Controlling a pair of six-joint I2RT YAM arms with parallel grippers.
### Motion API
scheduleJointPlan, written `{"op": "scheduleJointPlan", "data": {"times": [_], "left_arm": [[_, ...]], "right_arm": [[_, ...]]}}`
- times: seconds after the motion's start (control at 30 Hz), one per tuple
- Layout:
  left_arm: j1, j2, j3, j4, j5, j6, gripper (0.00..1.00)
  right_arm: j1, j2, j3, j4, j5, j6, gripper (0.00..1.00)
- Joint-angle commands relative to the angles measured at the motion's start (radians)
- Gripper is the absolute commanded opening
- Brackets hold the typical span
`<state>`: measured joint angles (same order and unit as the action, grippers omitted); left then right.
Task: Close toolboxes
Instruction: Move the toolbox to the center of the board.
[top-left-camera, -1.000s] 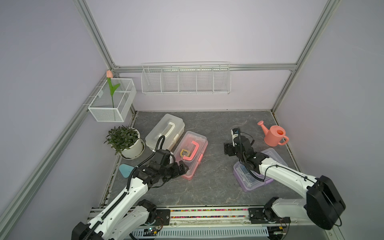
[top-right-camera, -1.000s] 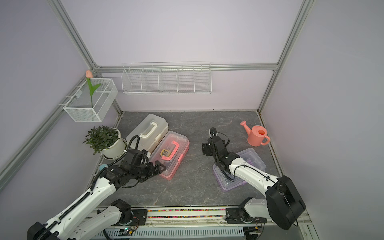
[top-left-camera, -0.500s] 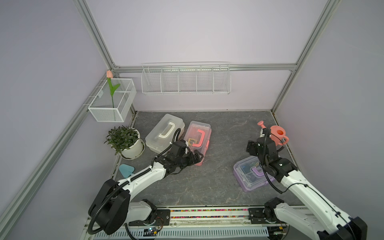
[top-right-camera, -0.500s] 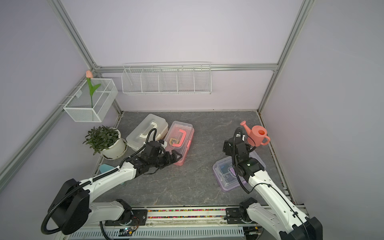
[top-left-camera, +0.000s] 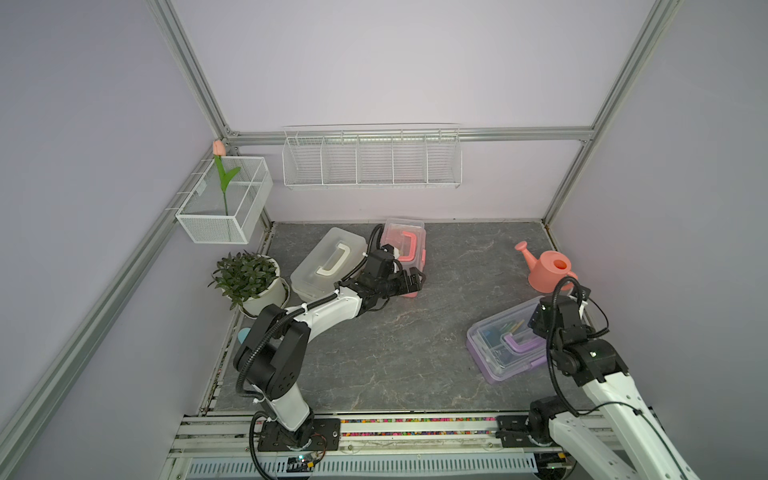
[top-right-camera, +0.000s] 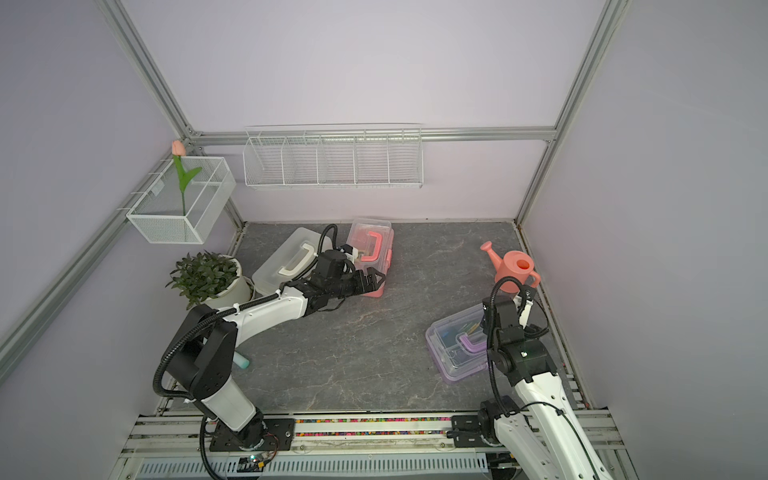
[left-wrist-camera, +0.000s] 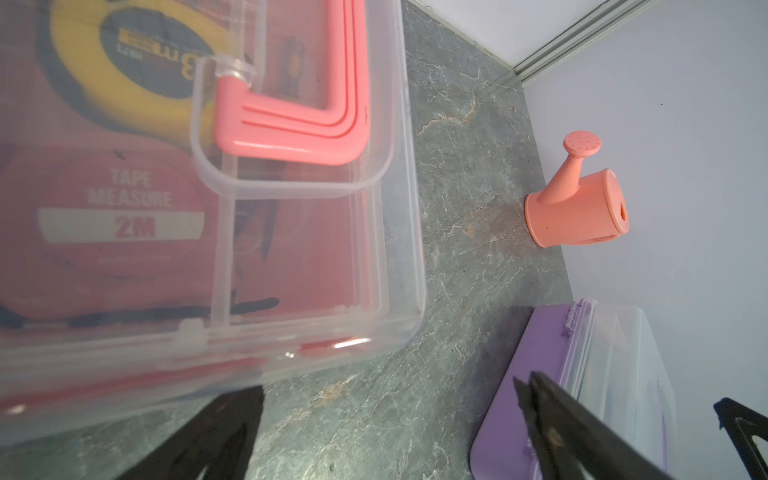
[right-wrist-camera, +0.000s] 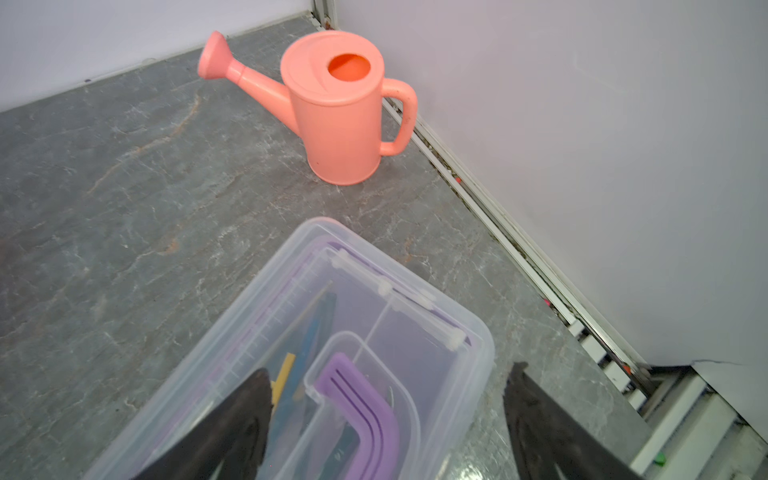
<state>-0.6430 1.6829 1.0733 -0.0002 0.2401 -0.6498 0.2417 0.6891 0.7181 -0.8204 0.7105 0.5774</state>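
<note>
Left hand (top-left-camera: 417, 281) hangs with its jaws wide apart and empty at the near end of the pink toolbox (top-left-camera: 405, 245), which stands on the bench (top-left-camera: 395, 353) toward the back wall, just beside the white toolbox (top-left-camera: 328, 262). Seen from the left wrist, the pink box's clear lid lies down over the tray, its handle folded flat, with a yellow tape measure (left-wrist-camera: 124, 58) and a red tape measure (left-wrist-camera: 108, 220) showing through. The right hand (right-wrist-camera: 386, 399) is likewise spread and holds nothing. It hovers over the far end of the purple toolbox (top-left-camera: 503, 345), which sits near the robot's right edge of the bench, close to the watering can (top-left-camera: 548, 274). All three lids look lowered, so the work seems to be shifting the closed boxes about the bench: the pink one has just been pushed toward the back wall. The next move probably is to slide the purple box across the bench toward the pink one. Whether any clasp has caught cannot be told. The left arm covers the near end of the pink box in both top views, and the right arm hides a far corner of the purple one. Both wrist views cut their boxes off. A small teal thing (top-right-camera: 243, 361) by the left arm is too hidden to name.
</note>
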Motion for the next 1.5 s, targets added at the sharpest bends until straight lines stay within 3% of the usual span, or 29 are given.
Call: {"op": "scheduleJointPlan", "data": {"times": [0.0, 0.27, 0.43, 0.57, 0.67, 0.83, 0.93, 1.07, 1.33, 1.47], "left_arm": [[0.008, -0.06, 0.053, -0.059, -0.005, 0.085, 0.99], [0.008, -0.158, 0.019, -0.127, -0.023, 0.134, 0.99], [0.028, -0.186, -0.009, -0.145, -0.041, 0.116, 0.99], [0.108, -0.24, -0.071, -0.125, -0.01, 0.097, 0.99], [0.177, -0.297, -0.12, -0.139, -0.015, 0.079, 0.99], [0.245, -0.406, -0.188, -0.189, -0.103, 0.083, 0.99], [0.271, -0.454, -0.22, -0.203, -0.143, 0.094, 0.99], [0.31, -0.475, -0.243, -0.219, -0.142, 0.092, 0.99], [0.333, -0.518, -0.26, -0.255, -0.166, 0.102, 0.99], [0.335, -0.546, -0.271, -0.271, -0.203, 0.118, 1.0]], "right_arm": [[-0.005, -0.027, 0.015, -0.192, 0.017, 0.081, 0.89], [-0.007, -0.071, 0.01, -0.268, 0.005, 0.271, 0.89], [-0.01, -0.049, -0.061, -0.09, -0.098, 0.272, 0.89], [-0.022, -0.007, -0.134, 0.1, -0.256, 0.247, 0.89], [-0.023, 0.035, -0.143, 0.159, -0.304, 0.253, 0.89], [-0.022, 0.073, -0.186, 0.307, -0.4, 0.232, 0.93], [-0.015, 0.174, -0.209, 0.455, -0.517, 0.246, 0.97], [0.059, 0.349, -0.173, 0.64, -0.523, 0.203, 0.98], [0.091, 0.714, 0.018, 0.919, -0.602, 0.032, 0.98], [0.095, 0.913, 0.204, 0.97, -0.674, -0.086, 0.98]]}}
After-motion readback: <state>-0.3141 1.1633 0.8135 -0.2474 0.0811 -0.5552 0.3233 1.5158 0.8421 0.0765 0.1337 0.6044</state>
